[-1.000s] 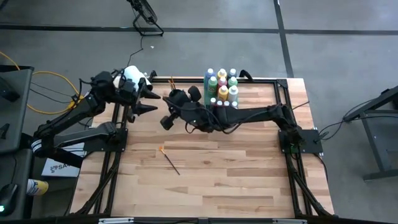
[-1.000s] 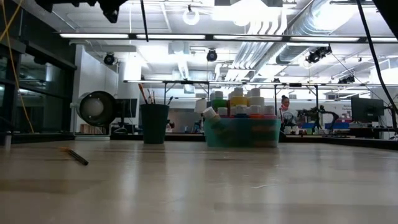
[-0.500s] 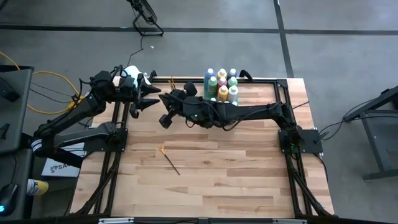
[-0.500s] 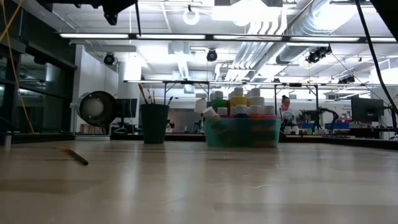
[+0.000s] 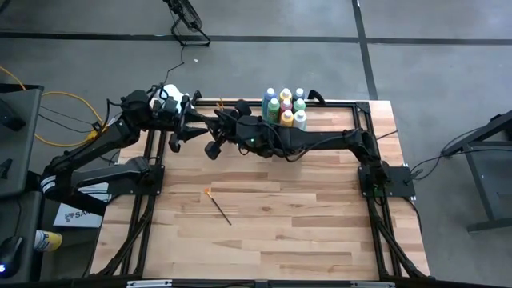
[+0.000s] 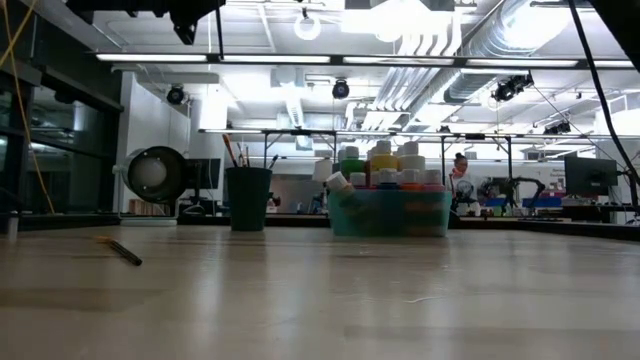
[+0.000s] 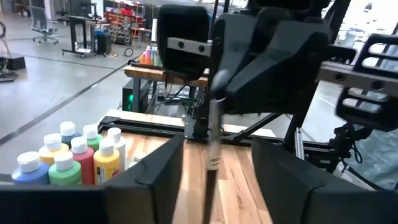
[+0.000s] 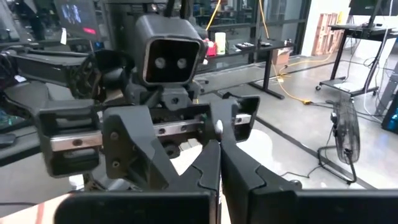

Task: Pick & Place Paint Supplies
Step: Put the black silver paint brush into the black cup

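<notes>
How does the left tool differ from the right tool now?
The left tool is open, fingers either side of the paintbrush; the right tool is shut on that brush. The left arm is bent short, the right arm stretched across the table. Both tools face each other above the table's far edge.

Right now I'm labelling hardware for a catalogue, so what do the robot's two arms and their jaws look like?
Both arms are matte black, built of chunky jointed segments with dark cables along them. The left gripper carries a boxy grey camera housing with two round lenses above a silver rail. The right gripper has angular black fingers.
</notes>
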Controlling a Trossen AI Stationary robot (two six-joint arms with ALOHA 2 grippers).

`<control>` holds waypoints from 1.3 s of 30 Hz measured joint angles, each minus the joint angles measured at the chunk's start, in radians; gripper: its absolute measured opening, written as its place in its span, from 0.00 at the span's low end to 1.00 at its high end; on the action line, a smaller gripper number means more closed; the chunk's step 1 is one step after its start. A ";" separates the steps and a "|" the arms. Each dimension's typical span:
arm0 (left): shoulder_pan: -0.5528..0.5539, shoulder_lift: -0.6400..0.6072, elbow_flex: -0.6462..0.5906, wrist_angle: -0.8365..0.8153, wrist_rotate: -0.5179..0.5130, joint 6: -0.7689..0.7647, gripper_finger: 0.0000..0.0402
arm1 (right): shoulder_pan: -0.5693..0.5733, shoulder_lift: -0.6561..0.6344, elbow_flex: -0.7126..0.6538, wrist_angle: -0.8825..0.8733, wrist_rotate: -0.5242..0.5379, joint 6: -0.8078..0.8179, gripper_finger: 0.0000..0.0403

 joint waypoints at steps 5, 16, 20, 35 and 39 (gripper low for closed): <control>0.000 0.000 0.000 0.046 0.011 0.000 0.28 | -0.007 0.000 0.000 -0.003 -0.003 0.000 0.00; 0.000 0.001 0.000 0.039 0.007 0.039 0.03 | -0.009 0.000 0.000 -0.010 0.002 0.001 0.00; 0.001 0.001 0.000 0.035 0.000 0.074 0.02 | -0.008 0.000 0.000 -0.008 0.044 0.055 0.05; 0.001 0.213 0.001 -0.017 -0.312 0.379 0.02 | 0.011 -0.161 0.001 -0.169 0.342 0.032 0.57; 0.001 0.311 0.001 0.034 -0.379 0.398 0.02 | 0.024 -0.190 0.001 -0.182 0.373 -0.003 0.60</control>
